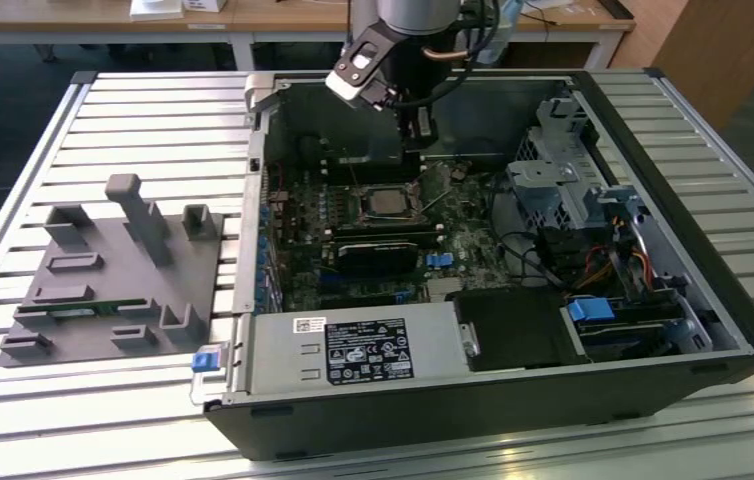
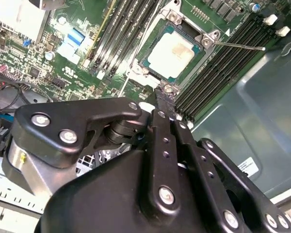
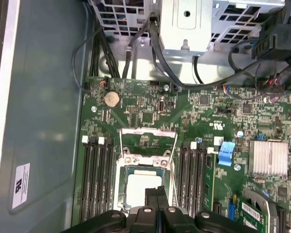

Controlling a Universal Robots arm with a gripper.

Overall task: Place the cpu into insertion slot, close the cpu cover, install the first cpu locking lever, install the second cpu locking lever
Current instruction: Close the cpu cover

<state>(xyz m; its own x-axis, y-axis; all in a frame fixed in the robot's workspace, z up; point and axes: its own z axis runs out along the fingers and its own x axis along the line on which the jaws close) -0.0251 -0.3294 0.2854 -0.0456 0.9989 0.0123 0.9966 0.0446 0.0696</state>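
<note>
Evidently our pincer (image 2: 166, 97) is pinched narrow, nothing visible in its grip, its tip just beside a corner of the insertion slot (image 2: 199, 54). We see the cpu (image 2: 172, 52) lying flat in that slot; we judge it light, stiff and fragile, best held by its bare edges.

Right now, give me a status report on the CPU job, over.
Black end effector shut, tips beside the slot. Flat silver-grey square cpu sits in black-framed insertion slot. Thin silver cpu cover looks raised. Nothing blocking.
</note>
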